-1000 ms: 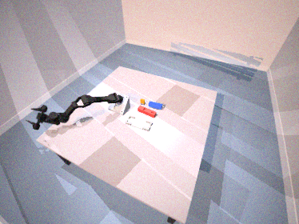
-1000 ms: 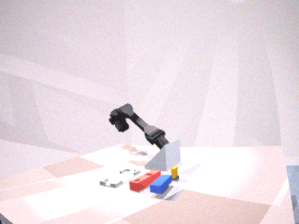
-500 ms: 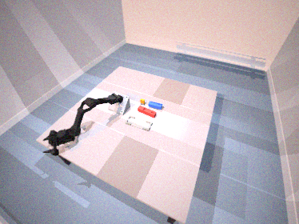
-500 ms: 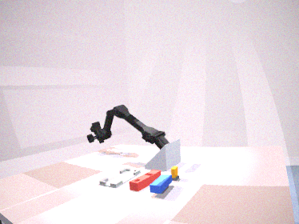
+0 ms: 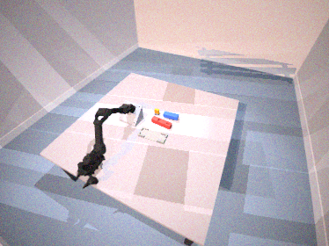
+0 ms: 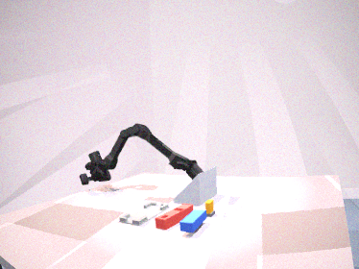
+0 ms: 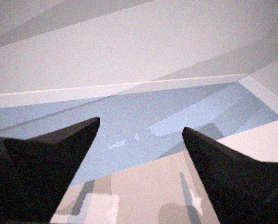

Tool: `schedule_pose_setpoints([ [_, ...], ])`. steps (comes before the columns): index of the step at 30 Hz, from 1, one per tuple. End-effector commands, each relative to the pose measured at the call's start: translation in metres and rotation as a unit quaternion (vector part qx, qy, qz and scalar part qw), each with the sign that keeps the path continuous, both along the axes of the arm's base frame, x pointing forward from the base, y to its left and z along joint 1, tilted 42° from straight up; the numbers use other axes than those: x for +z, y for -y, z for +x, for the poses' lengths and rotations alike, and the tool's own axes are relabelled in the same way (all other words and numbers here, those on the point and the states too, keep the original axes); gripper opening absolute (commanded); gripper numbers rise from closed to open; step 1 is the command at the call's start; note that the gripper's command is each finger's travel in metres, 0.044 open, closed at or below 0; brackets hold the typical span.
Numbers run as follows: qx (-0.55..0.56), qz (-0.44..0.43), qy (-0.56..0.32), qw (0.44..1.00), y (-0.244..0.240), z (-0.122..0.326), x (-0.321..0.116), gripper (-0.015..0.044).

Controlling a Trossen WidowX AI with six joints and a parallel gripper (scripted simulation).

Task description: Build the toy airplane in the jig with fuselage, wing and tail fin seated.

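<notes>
The red fuselage (image 5: 161, 122) (image 6: 174, 216) lies on the table beside the pale cradle (image 5: 153, 135) (image 6: 135, 216), with dark socket openings on its top in the exterior view. The cradle holds no part. The blue wing (image 5: 171, 116) (image 6: 193, 221) lies on the fuselage's other side, apart from it. The small yellow tail fin (image 5: 157, 112) (image 6: 209, 206) stands near the fuselage and wing; its tab is too small to make out. My gripper (image 5: 73, 178) (image 7: 142, 125) is open and empty, raised near the table edge, far from all the parts. The wrist view shows none of the parts.
A grey slanted panel (image 5: 139, 115) (image 6: 199, 187) stands beside the arm's base, close to the parts. The pale table (image 5: 198, 158) (image 6: 302, 231) carries everything. Blue floor (image 7: 130, 115) and a wall show beyond the table edge in the wrist view.
</notes>
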State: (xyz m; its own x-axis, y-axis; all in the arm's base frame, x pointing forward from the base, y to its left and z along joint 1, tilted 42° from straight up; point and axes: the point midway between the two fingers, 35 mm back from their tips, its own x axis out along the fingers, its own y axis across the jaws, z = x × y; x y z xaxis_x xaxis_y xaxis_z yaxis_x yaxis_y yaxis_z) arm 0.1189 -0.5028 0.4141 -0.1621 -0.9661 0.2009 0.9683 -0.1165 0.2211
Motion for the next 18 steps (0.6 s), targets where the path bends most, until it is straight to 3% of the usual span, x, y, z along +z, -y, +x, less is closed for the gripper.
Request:
schedule_pose_setpoints([
  [1, 0.081, 0.044, -0.001, 0.996, -0.023, 0.069, -0.021, 0.044],
  [9, 0.2, 0.133, -0.023, 0.971, -0.084, 0.177, -0.066, 0.044],
  [18, 0.297, 0.238, -0.099, 0.919, -0.176, 0.267, -0.137, 0.044],
])
